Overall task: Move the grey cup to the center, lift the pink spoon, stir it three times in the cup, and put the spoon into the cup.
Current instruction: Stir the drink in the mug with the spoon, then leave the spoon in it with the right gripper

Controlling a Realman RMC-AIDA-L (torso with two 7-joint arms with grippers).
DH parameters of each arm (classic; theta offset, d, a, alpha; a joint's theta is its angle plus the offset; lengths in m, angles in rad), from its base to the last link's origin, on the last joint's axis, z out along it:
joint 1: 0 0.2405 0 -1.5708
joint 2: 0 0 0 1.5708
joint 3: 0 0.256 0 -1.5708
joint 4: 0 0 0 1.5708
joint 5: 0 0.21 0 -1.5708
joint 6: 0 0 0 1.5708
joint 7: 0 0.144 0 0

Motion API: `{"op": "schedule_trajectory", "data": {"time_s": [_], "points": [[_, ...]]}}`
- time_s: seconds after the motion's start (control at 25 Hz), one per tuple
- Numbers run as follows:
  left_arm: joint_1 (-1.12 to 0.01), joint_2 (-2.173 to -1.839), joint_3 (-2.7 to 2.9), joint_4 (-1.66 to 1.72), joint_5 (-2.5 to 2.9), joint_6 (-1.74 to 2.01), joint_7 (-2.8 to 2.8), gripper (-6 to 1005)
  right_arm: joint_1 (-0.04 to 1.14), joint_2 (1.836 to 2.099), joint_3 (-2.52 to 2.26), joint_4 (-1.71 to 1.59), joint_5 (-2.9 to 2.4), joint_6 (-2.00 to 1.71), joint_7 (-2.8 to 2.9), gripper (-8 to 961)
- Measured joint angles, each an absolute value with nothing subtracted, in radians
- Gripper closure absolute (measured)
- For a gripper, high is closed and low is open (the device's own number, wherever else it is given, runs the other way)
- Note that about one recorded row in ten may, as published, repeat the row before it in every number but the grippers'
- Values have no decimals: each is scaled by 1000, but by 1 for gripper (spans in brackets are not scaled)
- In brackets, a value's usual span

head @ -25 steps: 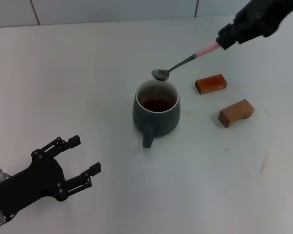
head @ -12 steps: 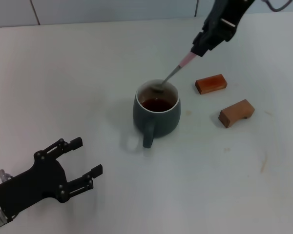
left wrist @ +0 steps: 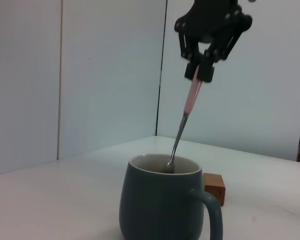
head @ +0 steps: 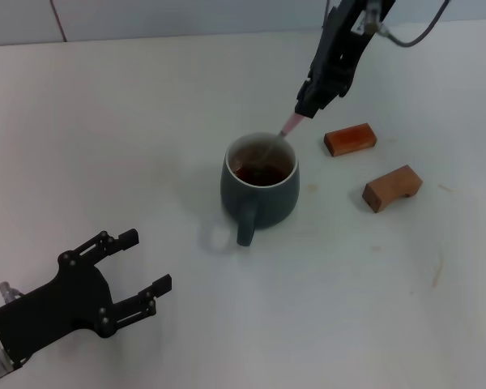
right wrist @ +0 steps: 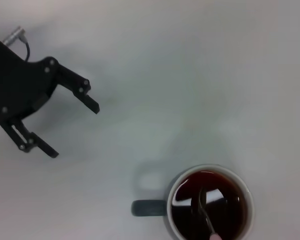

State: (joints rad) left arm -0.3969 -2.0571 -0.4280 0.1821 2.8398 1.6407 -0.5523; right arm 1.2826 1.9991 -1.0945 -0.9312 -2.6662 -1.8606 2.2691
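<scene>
The grey cup (head: 259, 190) stands mid-table with brown liquid inside and its handle toward me; it also shows in the left wrist view (left wrist: 162, 202) and the right wrist view (right wrist: 210, 205). My right gripper (head: 305, 105) is shut on the pink handle of the pink spoon (head: 285, 130), above and behind the cup. The spoon tilts steeply, its metal bowl just inside the cup, above the liquid (right wrist: 202, 202); the left wrist view shows the spoon (left wrist: 182, 125) and the right gripper (left wrist: 202, 70) over the cup. My left gripper (head: 138, 271) is open and empty near the table's front left.
Two brown wooden blocks lie right of the cup: one (head: 350, 138) farther back, one (head: 392, 188) nearer. A white tiled wall runs behind the table.
My right gripper has swung left and tipped the spoon from a slant above the cup to steeper, lowering its bowl into the cup. The left arm has barely moved.
</scene>
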Motion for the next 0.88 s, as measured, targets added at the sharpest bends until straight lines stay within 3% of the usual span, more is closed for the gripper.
{"op": "schedule_trajectory", "data": {"time_s": [0.4, 0.88], "points": [[-394, -2057, -428, 182, 2838, 1640, -552, 178, 1328, 2046, -1140, -845, -2728, -1782, 2253, 837], [-389, -2057, -428, 178, 2836, 1640, -552, 178, 1352, 2061, -1139, -794, -2788, -1715, 2251, 836]]}}
